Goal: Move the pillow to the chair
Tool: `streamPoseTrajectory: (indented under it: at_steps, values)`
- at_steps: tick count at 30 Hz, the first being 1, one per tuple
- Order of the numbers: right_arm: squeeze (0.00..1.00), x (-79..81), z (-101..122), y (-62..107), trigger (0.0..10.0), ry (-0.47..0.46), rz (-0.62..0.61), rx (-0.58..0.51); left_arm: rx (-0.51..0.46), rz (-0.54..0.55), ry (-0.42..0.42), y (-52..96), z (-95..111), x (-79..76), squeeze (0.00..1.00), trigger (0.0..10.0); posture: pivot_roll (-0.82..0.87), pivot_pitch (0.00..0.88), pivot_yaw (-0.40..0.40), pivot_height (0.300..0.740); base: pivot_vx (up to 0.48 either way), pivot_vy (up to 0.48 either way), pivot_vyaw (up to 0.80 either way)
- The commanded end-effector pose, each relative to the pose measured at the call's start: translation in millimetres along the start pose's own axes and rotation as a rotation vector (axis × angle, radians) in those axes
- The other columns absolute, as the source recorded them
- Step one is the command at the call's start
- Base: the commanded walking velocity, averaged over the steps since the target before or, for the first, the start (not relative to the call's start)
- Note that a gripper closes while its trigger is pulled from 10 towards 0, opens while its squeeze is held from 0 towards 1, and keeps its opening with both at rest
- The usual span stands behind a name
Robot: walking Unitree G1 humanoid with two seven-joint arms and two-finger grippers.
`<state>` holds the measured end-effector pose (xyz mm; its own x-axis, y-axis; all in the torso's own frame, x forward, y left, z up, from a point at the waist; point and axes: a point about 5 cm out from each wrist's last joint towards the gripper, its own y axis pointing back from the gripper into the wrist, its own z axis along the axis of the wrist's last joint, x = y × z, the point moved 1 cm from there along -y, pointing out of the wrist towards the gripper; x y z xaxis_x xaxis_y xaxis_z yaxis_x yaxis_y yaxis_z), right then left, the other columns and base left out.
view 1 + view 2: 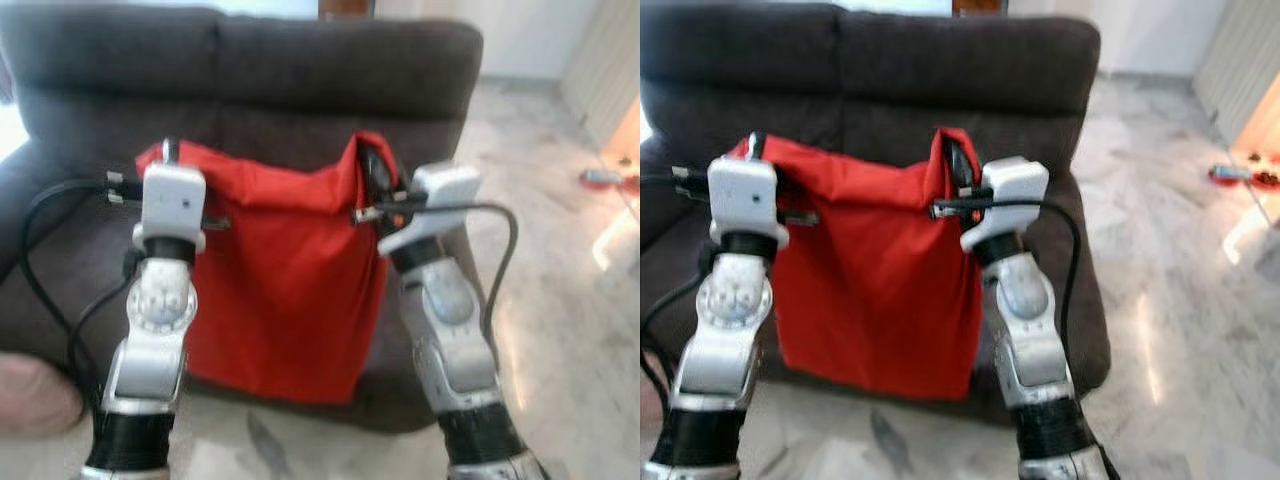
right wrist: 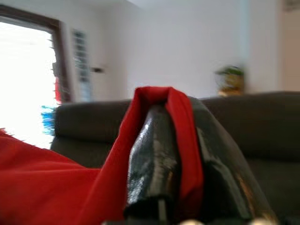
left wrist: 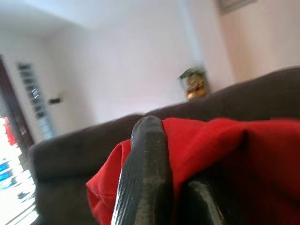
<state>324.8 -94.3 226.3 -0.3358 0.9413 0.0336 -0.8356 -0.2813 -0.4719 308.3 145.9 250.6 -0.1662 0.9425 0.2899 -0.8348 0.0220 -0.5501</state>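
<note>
The dark grey sofa takes up the far half of my head view, its backrest running from the left edge to right of centre, with pale marble floor spreading to the right and in front of it. I cannot pick out any other chair from here, so I judge the destination is this sofa in front of me.

In front of the sofa hangs the red pillow, held up off the seat between my two arms. It droops like a slack sheet, top edge sagging in the middle and bottom edge hanging near the sofa's front.

My left end effector is clamped on the pillow's top left corner; the left wrist view shows red fabric pinched between the two black fingers. My right end effector is clamped on the top right corner, with a fold of red cloth standing up between its fingers.

Both grips look to be on fabric alone, right at the corners, and that is my worry. If I turn or walk briskly, the swinging weight could drag a corner out, and the pillow would then dangle from one arm or fall to the floor. The hanging lower edge could also snag on the sofa's front as I move it onto the seat.

Far right on the floor lies a small red object, too blurred to name.
</note>
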Motion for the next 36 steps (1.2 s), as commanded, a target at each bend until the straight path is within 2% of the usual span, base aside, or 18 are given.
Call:
streamPoseTrajectory:
  at_steps: [1,10,14,17,25,33,36]
  values:
    - [0.00,16.6,28.2,-11.9,10.0,-0.024,0.053,-0.128,-0.124,0.037,-0.008,-7.7,26.5,12.3,0.00,10.0,0.03,0.000,-0.006,0.740,0.319,0.000,0.00]
    - [0.00,20.2,42.3,-15.6,10.0,-0.023,0.073,-0.173,-0.156,0.043,-0.015,-11.2,36.5,14.2,0.00,10.0,0.03,0.000,-0.008,0.740,0.324,0.000,0.00]
    - [0.00,26.3,45.6,-15.9,10.0,-0.012,0.119,-0.187,-0.165,0.046,-0.023,-12.4,39.1,15.5,0.00,10.0,0.04,0.000,-0.010,0.740,0.326,0.000,0.00]
    - [0.00,30.4,43.9,-14.7,10.0,-0.023,0.139,-0.179,-0.164,0.047,-0.026,-12.5,39.3,16.3,0.00,10.0,0.04,0.000,-0.011,0.740,0.328,0.000,0.80]
    - [0.00,30.3,38.6,-13.0,10.0,-0.040,0.147,-0.151,-0.158,0.045,-0.027,-11.9,38.7,15.8,0.00,10.0,0.04,0.000,-0.012,0.740,0.327,0.000,0.00]
    - [0.00,37.3,35.2,-10.2,10.0,-0.025,0.199,-0.135,-0.159,0.037,-0.030,-11.8,38.8,14.9,0.00,10.0,0.04,0.000,-0.013,0.740,0.326,0.000,0.00]
    - [0.00,38.4,33.6,-9.5,10.0,-0.022,0.208,-0.126,-0.157,0.035,-0.031,-11.5,38.4,14.3,0.00,10.0,0.04,0.000,-0.013,0.740,0.326,0.000,0.55]
